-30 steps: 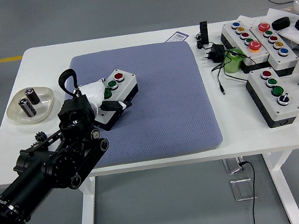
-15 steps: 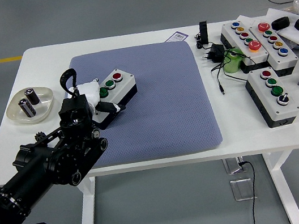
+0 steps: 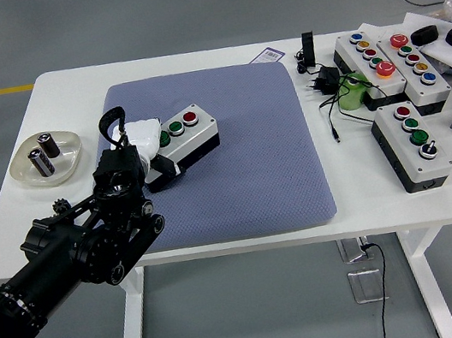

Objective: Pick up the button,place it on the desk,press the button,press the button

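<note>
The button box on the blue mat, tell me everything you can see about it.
The button box is a small, plastic-looking rectangular unit, light grey on top with a black base. Its top carries a red button toward the far right end and a green one beside it. It lies at an angle on the blue mat, left of centre. The left hand, with pale fingers, is closed around its left end, covering that part.

Matt blue-grey textured cloth mat (image 3: 243, 166) under white-gloved fingers (image 3: 144, 137); glossy grey plastic button box (image 3: 188, 135) beside them; smooth white surface (image 3: 368, 188).
</note>
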`<move>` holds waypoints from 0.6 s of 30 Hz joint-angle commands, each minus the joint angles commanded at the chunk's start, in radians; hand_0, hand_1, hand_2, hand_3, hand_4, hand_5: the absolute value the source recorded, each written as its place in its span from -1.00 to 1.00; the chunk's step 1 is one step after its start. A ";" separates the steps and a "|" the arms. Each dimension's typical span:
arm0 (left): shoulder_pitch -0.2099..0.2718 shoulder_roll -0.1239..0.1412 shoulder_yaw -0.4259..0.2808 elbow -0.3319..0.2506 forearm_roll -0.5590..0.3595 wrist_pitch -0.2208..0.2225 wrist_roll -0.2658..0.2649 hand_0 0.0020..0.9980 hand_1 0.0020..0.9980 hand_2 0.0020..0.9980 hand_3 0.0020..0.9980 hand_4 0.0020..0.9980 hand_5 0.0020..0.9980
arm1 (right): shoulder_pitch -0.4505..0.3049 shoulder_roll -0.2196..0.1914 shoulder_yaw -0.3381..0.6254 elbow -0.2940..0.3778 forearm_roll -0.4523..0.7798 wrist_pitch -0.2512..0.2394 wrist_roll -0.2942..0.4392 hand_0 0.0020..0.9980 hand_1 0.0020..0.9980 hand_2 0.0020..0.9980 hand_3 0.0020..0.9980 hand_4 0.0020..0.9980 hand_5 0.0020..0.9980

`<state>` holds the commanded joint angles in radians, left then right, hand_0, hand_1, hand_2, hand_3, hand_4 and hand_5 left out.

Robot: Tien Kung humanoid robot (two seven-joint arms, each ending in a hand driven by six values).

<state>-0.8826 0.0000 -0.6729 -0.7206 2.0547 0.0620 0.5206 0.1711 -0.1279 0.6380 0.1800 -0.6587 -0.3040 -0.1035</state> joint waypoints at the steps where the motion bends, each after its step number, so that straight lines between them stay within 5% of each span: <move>1: 0.004 0.000 0.000 0.000 -0.010 0.012 -0.023 -0.65 -0.61 -0.64 -0.32 -0.04 -1.00 | 0.000 0.000 0.002 0.000 -0.001 0.000 0.000 0.30 0.13 0.20 0.28 -0.50 -0.48; 3: 0.011 0.000 -0.003 -0.007 -0.017 0.032 -0.057 -0.65 -0.61 -0.64 -0.32 -0.04 -1.00 | 0.000 0.000 0.004 0.000 -0.002 -0.001 0.000 0.30 0.13 0.20 0.28 -0.50 -0.48; 4: 0.014 0.000 -0.006 -0.012 -0.019 0.041 -0.071 -0.69 -0.70 -0.74 -0.49 -0.27 -1.00 | 0.000 0.000 0.005 0.000 -0.002 -0.001 0.000 0.30 0.13 0.20 0.28 -0.50 -0.48; 10: 0.040 0.013 -0.043 -0.113 -0.008 0.089 -0.165 -0.69 -0.74 -0.77 -0.54 -0.33 -1.00 | 0.001 0.002 0.009 0.000 -0.002 -0.002 0.001 0.30 0.13 0.20 0.28 -0.50 -0.48; 15: 0.051 0.074 -0.045 -0.245 -0.002 0.032 -0.243 -0.69 -0.74 -0.77 -0.54 -0.33 -1.00 | 0.003 0.002 0.013 0.000 -0.002 -0.002 0.000 0.30 0.13 0.20 0.28 -0.50 -0.48; 18: 0.046 0.115 -0.049 -0.306 -0.018 -0.052 -0.355 -0.69 -0.73 -0.77 -0.54 -0.32 -1.00 | 0.003 0.003 0.013 0.000 -0.001 -0.003 0.000 0.30 0.13 0.20 0.28 -0.50 -0.48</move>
<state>-0.8367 0.1151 -0.7220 -1.0264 2.0369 0.0097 0.1660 0.1744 -0.1250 0.6509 0.1800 -0.6593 -0.3067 -0.1033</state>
